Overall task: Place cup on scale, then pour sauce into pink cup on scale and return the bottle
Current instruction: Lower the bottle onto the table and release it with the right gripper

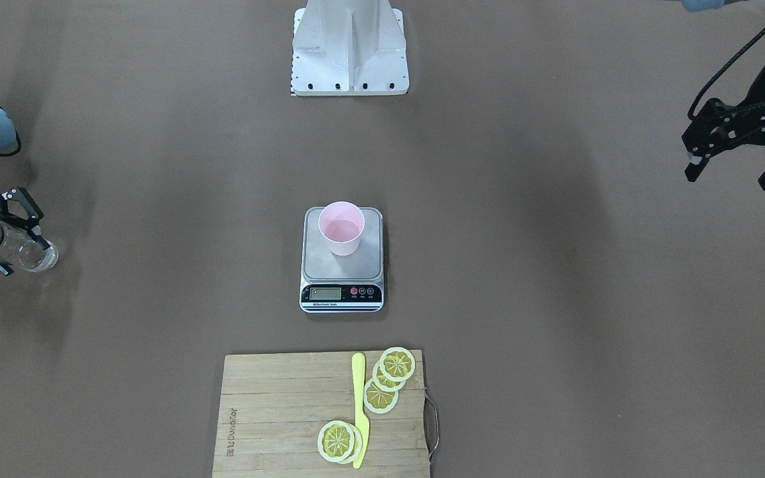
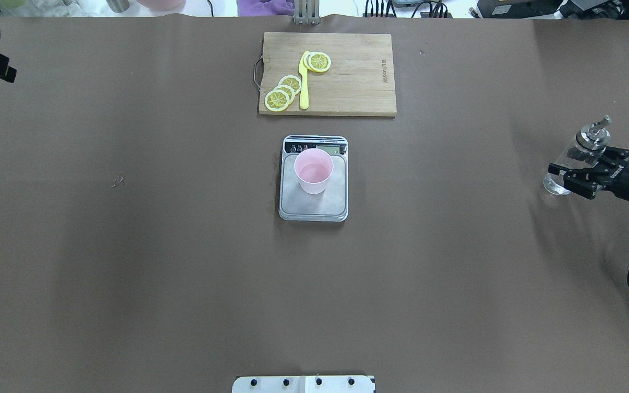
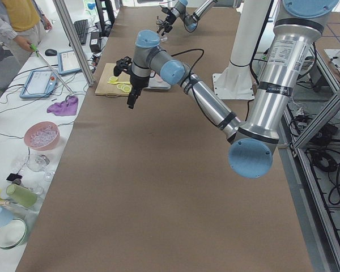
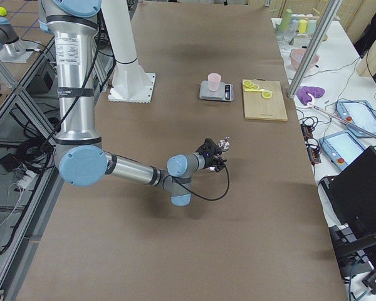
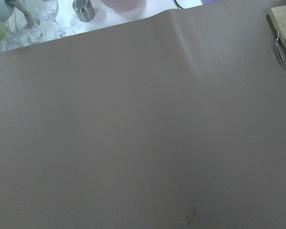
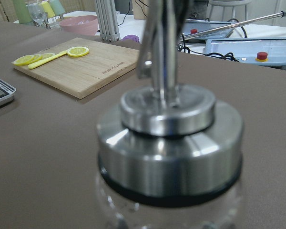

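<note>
Brown table (image 2: 129,245) seen from several sides. A bamboo cutting board (image 2: 358,82) lay at the far middle of the table, on the side away from the robot. Just near of it, and apart from it, the scale (image 2: 314,206) sat at the table's centre, with its display strip turned toward the board. The left gripper (image 1: 731,176) hung over the table's left side, well apart from the scale, with its two fingers spread and nothing between them. The right gripper (image 2: 574,179) was low over the table's right side, also well apart from the scale, with its fingers clamped on the glass body of the bottle (image 2: 590,137). The bottle stood roughly upright, its metal collar and spout above the fingers; whether its base touched the table could not be told. The pink cup (image 2: 313,170) stood upright on the steel platform of the scale, its rim open upward. On the board, a yellow knife (image 2: 304,82) lay between two overlapping lemon slices (image 2: 319,61) and a row of overlapping slices (image 2: 283,93).
</note>
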Action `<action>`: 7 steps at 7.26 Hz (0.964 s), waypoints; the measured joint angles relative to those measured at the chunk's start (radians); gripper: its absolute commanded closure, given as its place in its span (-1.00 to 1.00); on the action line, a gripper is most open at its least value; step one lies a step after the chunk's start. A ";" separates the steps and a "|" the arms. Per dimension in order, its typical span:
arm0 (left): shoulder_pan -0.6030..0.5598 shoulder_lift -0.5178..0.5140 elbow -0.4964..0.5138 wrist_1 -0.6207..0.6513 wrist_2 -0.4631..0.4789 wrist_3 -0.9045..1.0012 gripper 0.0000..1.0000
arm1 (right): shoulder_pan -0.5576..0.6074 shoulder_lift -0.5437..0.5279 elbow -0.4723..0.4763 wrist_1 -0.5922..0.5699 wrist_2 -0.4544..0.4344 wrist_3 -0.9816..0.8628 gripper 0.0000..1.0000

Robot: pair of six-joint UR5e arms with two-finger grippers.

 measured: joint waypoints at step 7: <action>0.006 0.001 -0.006 0.002 0.000 -0.003 -0.94 | -0.001 -0.041 -0.016 0.058 0.006 0.025 -0.99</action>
